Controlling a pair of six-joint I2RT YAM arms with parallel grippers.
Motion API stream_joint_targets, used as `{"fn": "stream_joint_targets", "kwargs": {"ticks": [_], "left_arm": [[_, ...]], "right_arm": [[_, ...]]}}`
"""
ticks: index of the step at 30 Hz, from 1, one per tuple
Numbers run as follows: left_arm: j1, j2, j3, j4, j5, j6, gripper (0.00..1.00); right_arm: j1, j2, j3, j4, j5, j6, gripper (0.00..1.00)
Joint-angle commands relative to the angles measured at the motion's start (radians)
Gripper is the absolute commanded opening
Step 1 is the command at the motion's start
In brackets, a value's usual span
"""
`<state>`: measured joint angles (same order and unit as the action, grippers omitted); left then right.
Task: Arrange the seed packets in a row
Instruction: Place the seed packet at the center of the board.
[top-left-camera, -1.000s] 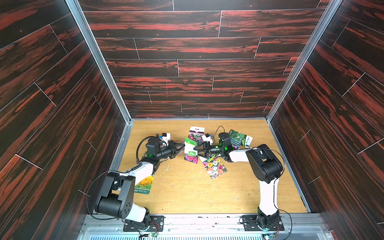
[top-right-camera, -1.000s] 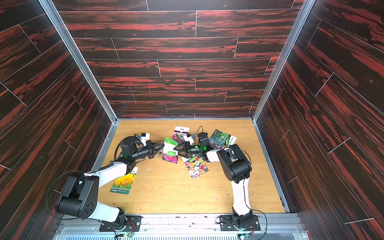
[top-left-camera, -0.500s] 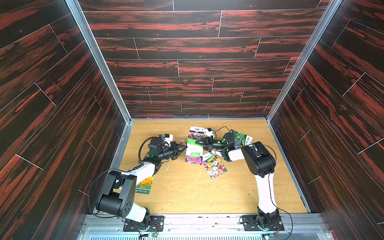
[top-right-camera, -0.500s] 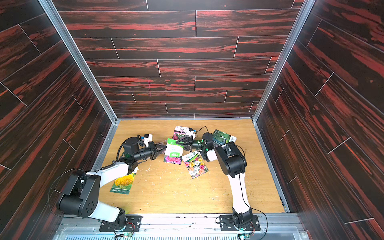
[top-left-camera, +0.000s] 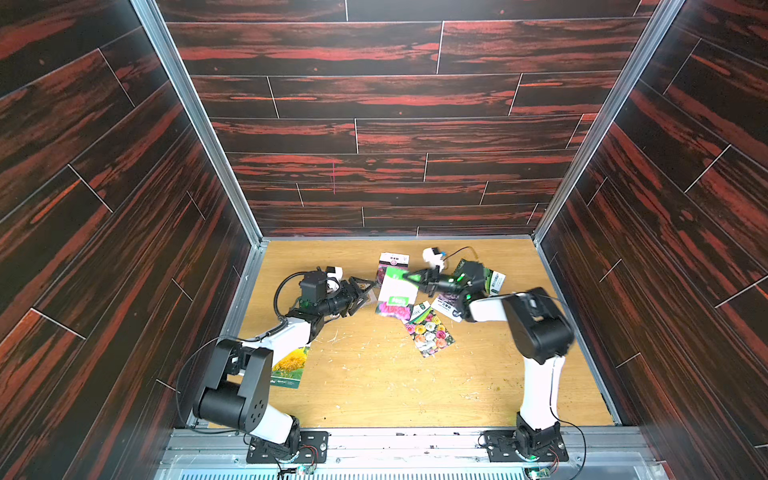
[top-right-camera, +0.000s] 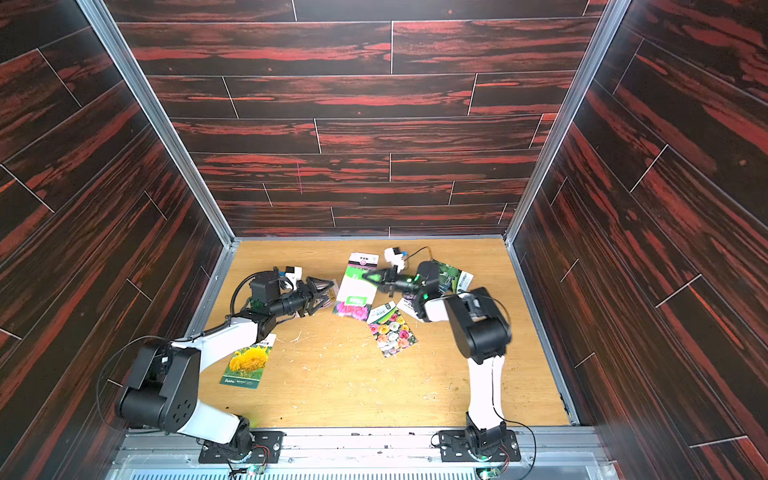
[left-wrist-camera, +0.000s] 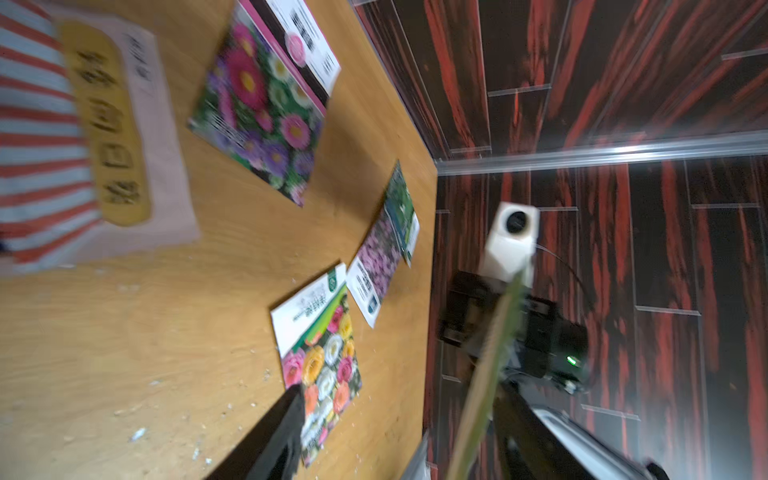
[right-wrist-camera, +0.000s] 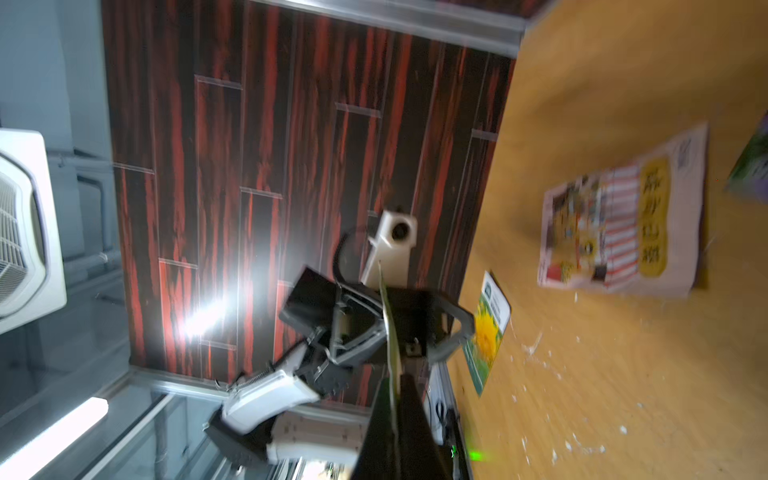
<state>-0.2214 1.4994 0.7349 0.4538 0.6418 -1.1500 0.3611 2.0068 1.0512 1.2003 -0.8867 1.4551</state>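
Seed packets: seven, mostly clustered mid-rear of the table. Right gripper is clamped tight on the white-and-green packet, which is held up on edge. Left gripper has its jaws spread wide but empty, just short of that packet's other edge; wrist views are blurred. Cartoon shop packet lies flat below the left gripper. Pink-banded packet is behind the held one. Rose packet is just beside the purple-flower packet, which touches the green leaf packet. Sunflower packet is well apart, partly under the left arm.
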Motion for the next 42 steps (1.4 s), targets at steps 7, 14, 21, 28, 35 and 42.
{"fn": "stream_joint_targets", "kwargs": {"ticks": [7, 14, 21, 28, 35, 42], "left_arm": [[-0.135, -0.189, -0.24, 0.325, -0.438, -0.019, 0.74], [-0.218, -0.048, -0.183, 0.621, -0.502, 0.007, 0.73], [-0.239, 0.246, -0.055, 0.954, -0.402, -0.114, 0.67], [-0.269, 0.33, 0.039, 0.954, -0.374, -0.103, 0.62], [-0.282, 0.368, 0.095, 0.946, -0.364, -0.145, 0.49], [-0.282, 0.413, 0.135, 0.954, -0.343, -0.199, 0.0]], "right_arm": [[-0.033, -0.223, 0.045, -0.323, 0.428, -0.311, 0.0], [-0.022, -0.236, 0.018, -0.261, 0.521, -0.197, 0.0], [-0.01, -0.265, -0.038, -0.227, 0.577, -0.147, 0.0], [-0.007, -0.249, -0.051, -0.204, 0.579, -0.118, 0.0], [0.011, -0.217, -0.024, -0.198, 0.559, -0.109, 0.0], [0.025, -0.208, -0.043, -0.195, 0.509, -0.114, 0.0]]}}
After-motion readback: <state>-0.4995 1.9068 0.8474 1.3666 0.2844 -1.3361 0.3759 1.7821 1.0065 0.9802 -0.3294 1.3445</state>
